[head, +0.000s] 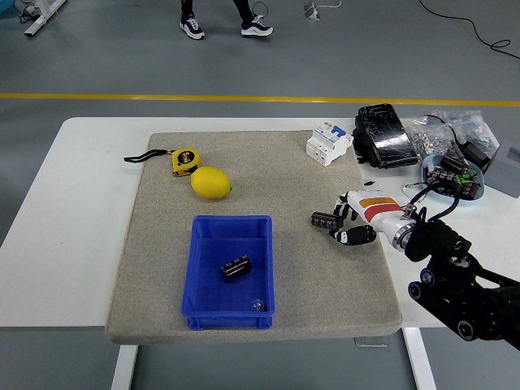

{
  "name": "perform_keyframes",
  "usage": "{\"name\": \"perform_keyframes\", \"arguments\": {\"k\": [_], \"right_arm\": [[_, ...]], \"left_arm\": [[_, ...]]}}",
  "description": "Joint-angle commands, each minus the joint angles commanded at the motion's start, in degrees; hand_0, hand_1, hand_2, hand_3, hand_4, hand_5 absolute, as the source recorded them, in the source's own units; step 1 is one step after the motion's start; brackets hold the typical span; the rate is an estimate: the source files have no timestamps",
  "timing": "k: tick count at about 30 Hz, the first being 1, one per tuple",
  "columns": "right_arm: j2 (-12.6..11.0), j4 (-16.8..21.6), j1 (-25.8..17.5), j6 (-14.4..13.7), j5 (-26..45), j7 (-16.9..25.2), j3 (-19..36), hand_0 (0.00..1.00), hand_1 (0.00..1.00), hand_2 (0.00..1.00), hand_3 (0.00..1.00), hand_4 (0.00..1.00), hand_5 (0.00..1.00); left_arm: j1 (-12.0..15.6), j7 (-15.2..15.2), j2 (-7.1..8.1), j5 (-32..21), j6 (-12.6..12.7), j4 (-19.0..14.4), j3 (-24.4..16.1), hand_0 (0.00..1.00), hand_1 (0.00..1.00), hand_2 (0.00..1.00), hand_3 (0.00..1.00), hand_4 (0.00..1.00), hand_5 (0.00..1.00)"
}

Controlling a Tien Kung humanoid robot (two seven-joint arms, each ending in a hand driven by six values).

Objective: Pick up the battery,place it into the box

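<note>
Battery (323, 219): dark, short cylinder, lying sideways, pinched by right hand (348, 223) fingertips above mat.

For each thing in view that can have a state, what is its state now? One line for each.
Blue plastic box: open on top, holds one battery.
Dark cylindrical battery in the box: lying on its side.
Second dark battery: at the right hand's fingertips, just over the mat.
Right hand: fingers curled on that battery.
Yellow tape measure: tape retracted.
Yellow lemon: whole, resting on the mat.
Light blue bowl: full of batteries.
</note>
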Motion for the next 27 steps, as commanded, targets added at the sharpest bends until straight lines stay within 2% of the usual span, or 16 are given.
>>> {"name": "perform_keyframes", "arguments": {"k": [1,12,13,18,19,24,25,27], "right_arm": [[0.0,0.0,0.0,0.0,0.0,0.0,0.0,0.479,0.601,0.717,0.812,0.987,0.350],[0.3,-0.2,0.0,-0.5,0.8,-0.4,-0.2,0.491,0.606,0.721,0.820,0.998,0.355],[0.4,-0.3,0.0,-0.7,1.0,-0.5,-0.4,0.452,0.592,0.713,0.805,0.992,0.364],[1.2,-0.8,0.1,-2.2,1.8,-0.8,-0.9,0.452,0.592,0.713,0.805,0.992,0.364],[1.4,-0.8,0.0,-2.5,2.1,-0.8,-1.1,0.404,0.557,0.676,0.719,0.964,0.363],[2.2,-0.9,-0.1,-3.5,2.8,-0.9,-1.9,0.404,0.557,0.676,0.719,0.964,0.363],[2.4,-1.0,-0.1,-3.6,3.0,-0.8,-2.2,0.360,0.512,0.649,0.656,0.931,0.358],[2.7,-1.3,0.0,-3.8,3.3,-0.7,-2.7,0.360,0.512,0.649,0.656,0.931,0.358]], "left_arm": [[0.0,0.0,0.01,0.0,0.0,0.0,0.0,0.565,0.561,0.628,0.584,0.635,0.608],[0.0,0.1,0.04,0.2,0.0,0.0,-0.1,0.565,0.560,0.627,0.583,0.635,0.608],[0.0,0.1,0.03,0.2,0.0,0.0,-0.1,0.565,0.562,0.628,0.584,0.635,0.608],[0.0,0.2,0.05,0.3,-0.1,0.0,-0.1,0.565,0.562,0.628,0.584,0.635,0.608],[0.0,0.2,0.07,0.3,-0.2,-0.1,-0.1,0.564,0.562,0.628,0.584,0.635,0.608],[0.0,0.3,0.11,0.5,-0.3,-0.1,-0.2,0.564,0.562,0.628,0.584,0.635,0.608],[0.1,0.4,0.11,0.5,-0.3,-0.1,-0.2,0.564,0.563,0.627,0.584,0.635,0.608],[0.1,0.5,0.11,0.7,-0.4,-0.1,-0.3,0.564,0.563,0.627,0.584,0.635,0.608]]}}
